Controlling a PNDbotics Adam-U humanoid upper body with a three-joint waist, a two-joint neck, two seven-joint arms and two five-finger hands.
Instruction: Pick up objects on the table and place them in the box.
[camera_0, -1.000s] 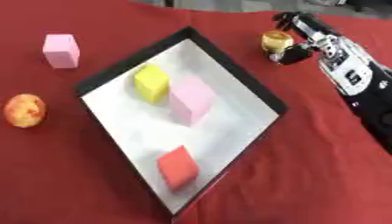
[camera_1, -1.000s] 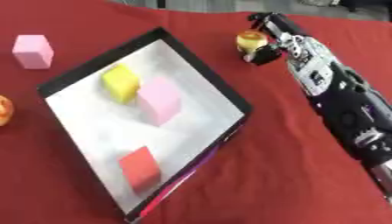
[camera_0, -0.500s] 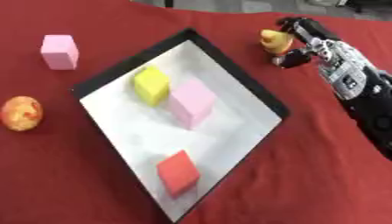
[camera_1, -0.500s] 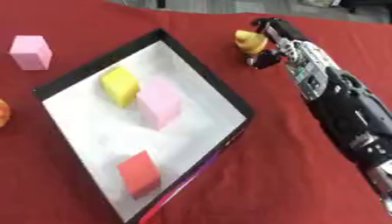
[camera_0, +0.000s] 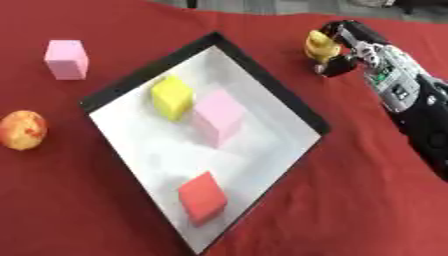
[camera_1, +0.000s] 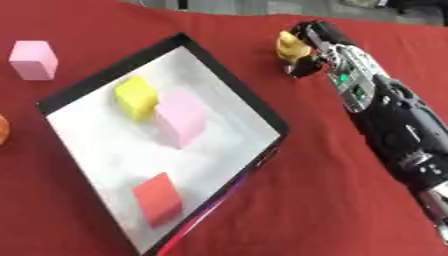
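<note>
Grab step right now: my right hand has its fingers curled round the small yellow rounded toy, to the right of the far corner of the black-rimmed white box. Next I'd lift and carry it over the box.

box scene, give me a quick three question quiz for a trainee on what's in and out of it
1. True or false: the robot hand on the right has its fingers curled round the small yellow object outside the box.
2. Which blocks lie inside the box?
A. a yellow block, a pink block and a red block
B. two red blocks only
C. one pink block only
3. Fill in: on the cloth left of the box sit a pink cube and a round orange ____.

Key: 1 true; 2 A; 3 fruit.
</note>
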